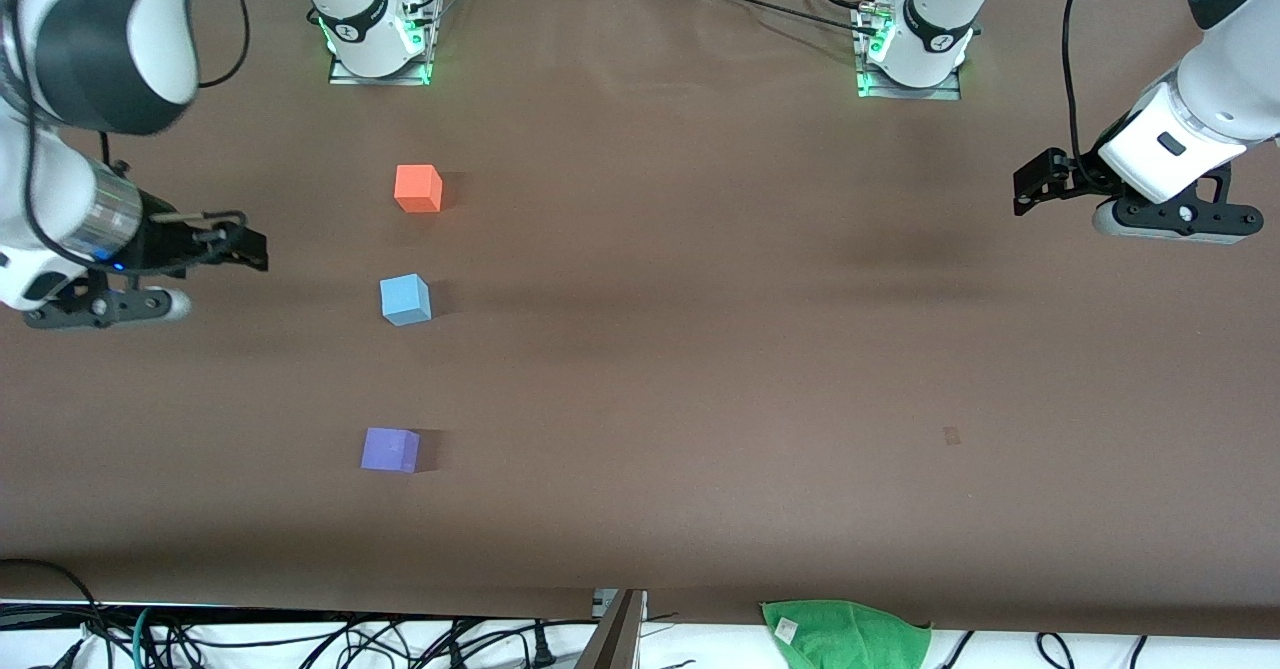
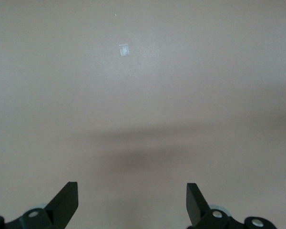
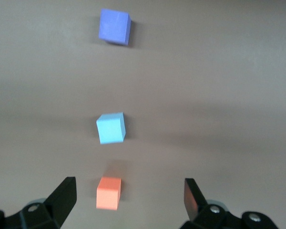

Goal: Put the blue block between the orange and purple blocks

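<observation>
Three cubes lie apart in a row toward the right arm's end of the table. The orange block [image 1: 418,189] is farthest from the front camera, the blue block [image 1: 405,299] is in the middle, and the purple block [image 1: 390,449] is nearest. My right gripper [image 1: 250,247] is open and empty, up over the table beside the row. Its wrist view shows the orange block [image 3: 108,192], the blue block [image 3: 110,128] and the purple block [image 3: 115,26], with the gripper [image 3: 129,195] open. My left gripper [image 1: 1030,187] waits open and empty over the left arm's end; it also shows in its wrist view [image 2: 132,200].
A green cloth [image 1: 848,631] lies at the table's edge nearest the front camera. A small pale mark [image 1: 951,436] is on the brown table, also in the left wrist view [image 2: 124,49]. The arm bases [image 1: 375,34] [image 1: 915,49] stand along the edge farthest from the front camera.
</observation>
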`<state>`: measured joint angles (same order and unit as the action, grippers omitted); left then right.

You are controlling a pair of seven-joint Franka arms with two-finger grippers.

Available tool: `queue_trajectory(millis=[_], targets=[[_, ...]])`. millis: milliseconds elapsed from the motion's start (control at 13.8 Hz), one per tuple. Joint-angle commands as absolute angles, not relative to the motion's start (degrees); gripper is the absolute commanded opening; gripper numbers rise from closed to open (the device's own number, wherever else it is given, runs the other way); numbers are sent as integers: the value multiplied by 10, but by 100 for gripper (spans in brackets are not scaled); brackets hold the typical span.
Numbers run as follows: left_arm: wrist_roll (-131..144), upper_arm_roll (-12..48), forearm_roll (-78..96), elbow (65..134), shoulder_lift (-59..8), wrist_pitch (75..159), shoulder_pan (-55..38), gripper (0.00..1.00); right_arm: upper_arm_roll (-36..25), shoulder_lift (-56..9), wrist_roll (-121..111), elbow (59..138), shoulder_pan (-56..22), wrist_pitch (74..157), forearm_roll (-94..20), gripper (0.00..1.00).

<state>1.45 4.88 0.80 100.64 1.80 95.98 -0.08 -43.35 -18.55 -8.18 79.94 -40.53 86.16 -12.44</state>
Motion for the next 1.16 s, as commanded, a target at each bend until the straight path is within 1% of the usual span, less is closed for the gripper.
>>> queue_trajectory(millis=[0,73,145,218,290,435,508,653,1088], targets=[[16,50,14,1008,23,957,-1,100,-418,-148,-70,805,-401,842,-123,100],[15,50,14,1008,23,957,-1,100,-376,-125,-51,823,-364,845,-121,100],[16,50,14,1008,23,957,-2,100,-297,-104,-42,841,-288,847,-116,100],[16,50,15,1008,23,957,-1,100,-229,-98,-36,842,-220,848,-110,100],[15,50,15,1008,23,957,-1,100,-175,-94,-26,843,-169,848,-94,100],[15,50,15,1008,23,957,-1,100,-57,-67,16,866,-73,854,-63,100],[16,49,15,1008,23,957,-1,100,-12,-43,31,893,-44,868,-39,100],[16,50,15,1008,23,957,-1,100,-2,2,38,940,-40,886,-27,100],[15,50,15,1008,23,957,-1,100,3,-1,36,925,-49,882,5,100]])
